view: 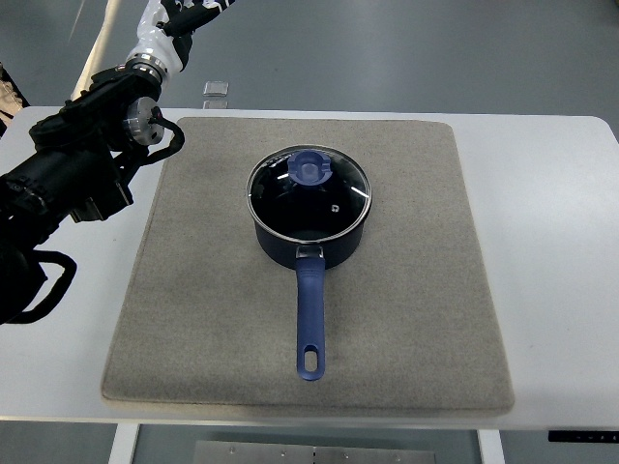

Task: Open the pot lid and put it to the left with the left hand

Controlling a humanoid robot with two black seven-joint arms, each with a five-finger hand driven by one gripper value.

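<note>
A dark blue saucepan [309,237] stands in the middle of a grey mat [193,319], its long blue handle [309,319] pointing toward the near edge. A glass lid [334,198] with a blue knob [310,167] sits closed on it. My left arm [68,184] comes in from the top edge at the back left. Its hand [189,14] is cut off by the left edge, well away from the pot and up-left of it. The right arm does not show.
The mat lies on a white table [561,242]. A small clear clip-like piece [217,90] sits at the table's back edge. Black cables [44,290] loop beside my left arm at the left edge.
</note>
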